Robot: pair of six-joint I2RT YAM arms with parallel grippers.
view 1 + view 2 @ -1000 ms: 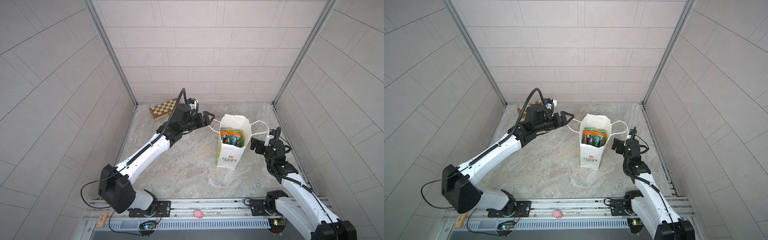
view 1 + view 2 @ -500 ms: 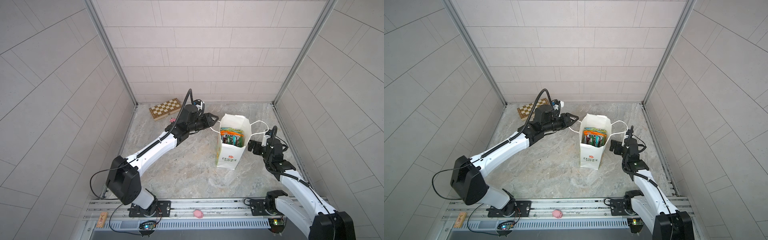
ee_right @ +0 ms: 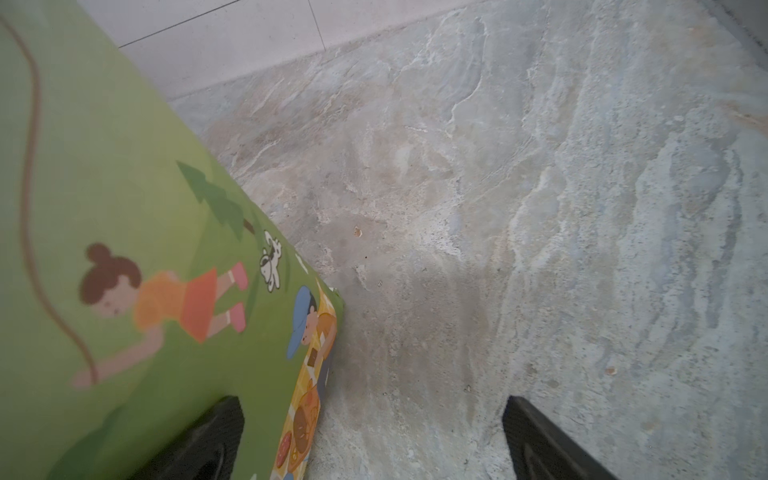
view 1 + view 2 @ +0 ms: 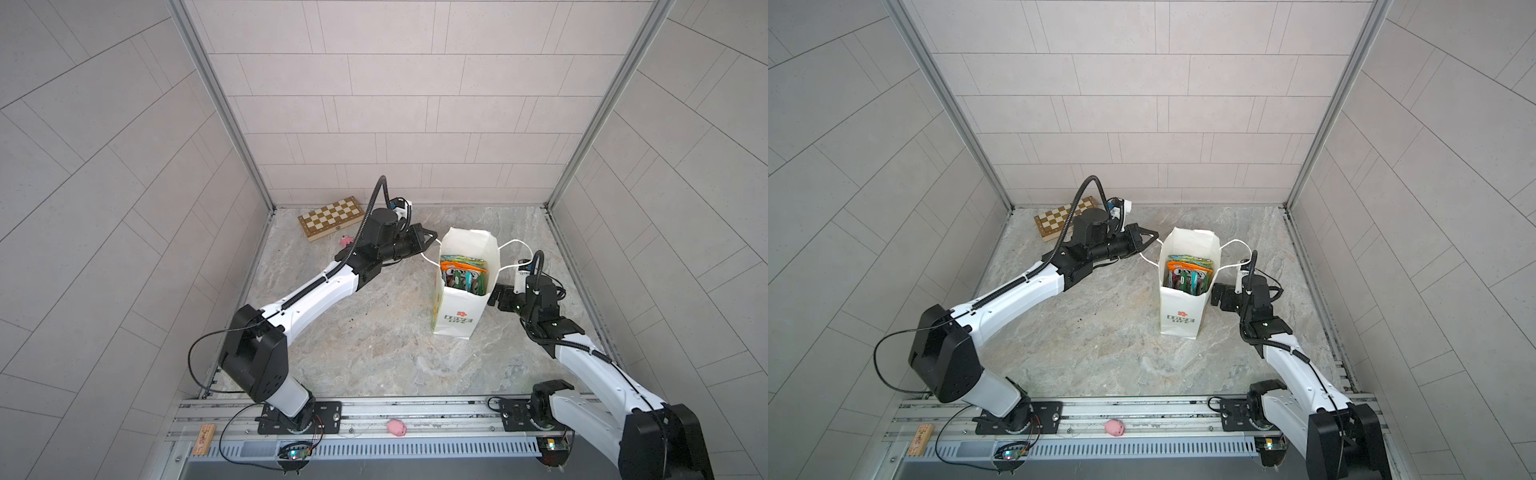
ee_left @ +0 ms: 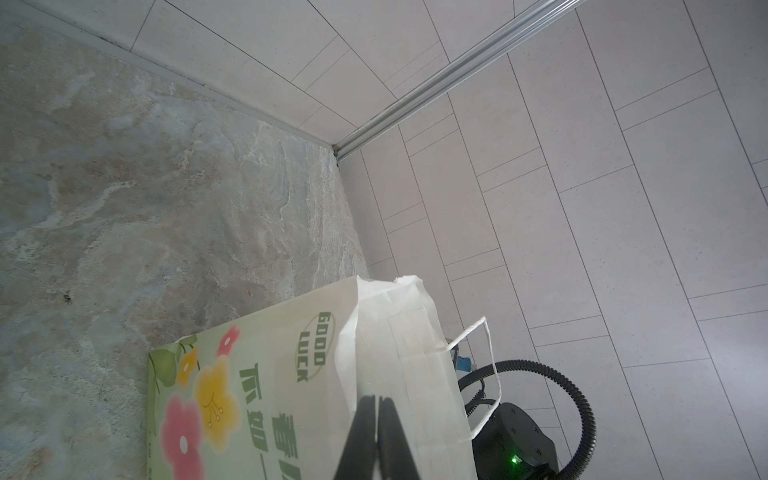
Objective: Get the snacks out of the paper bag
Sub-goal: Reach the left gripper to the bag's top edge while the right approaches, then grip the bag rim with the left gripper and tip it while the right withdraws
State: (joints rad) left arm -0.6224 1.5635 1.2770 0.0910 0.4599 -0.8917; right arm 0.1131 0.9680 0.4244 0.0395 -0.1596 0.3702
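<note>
**Inside the paper bag, the snacks stand on edge**

On the marble floor (image 4: 374,345) one white paper bag (image 4: 455,309) stands upright, mouth open. The snacks (image 4: 461,274) fill it as a tight bundle of glossy packets with orange, green-yellow and teal edges. They overlap too much to count, and their white lettering is too small to read.

In both top views the bag's front carries one red flower above dark green lettering, also too small to read. The left wrist view shows a side panel reading "GOOD LUCK" in a green oval, beside green Chinese characters and four flowers: two pink, one yellow, one orange. The right wrist view shows a green panel with one skipping girl, one boy in a blue cap, one white dog and one tree.

The left gripper (image 4: 432,241) sits at the bag's left rim by the near cord handle (image 4: 426,257). Its fingers (image 5: 361,424) are pressed together; whether the cord lies between them cannot be told. The far cord handle (image 5: 493,361) hangs free. The right gripper (image 3: 370,436) is spread wide, low at the bag's right side.

Left of the bag and farther back lie one chessboard (image 4: 330,218) and, just beside it, one pink toy pig (image 4: 345,240). A second pig (image 4: 395,428) and one wooden block (image 4: 202,439) rest on the rail (image 4: 436,409) in front of the bag.
</note>
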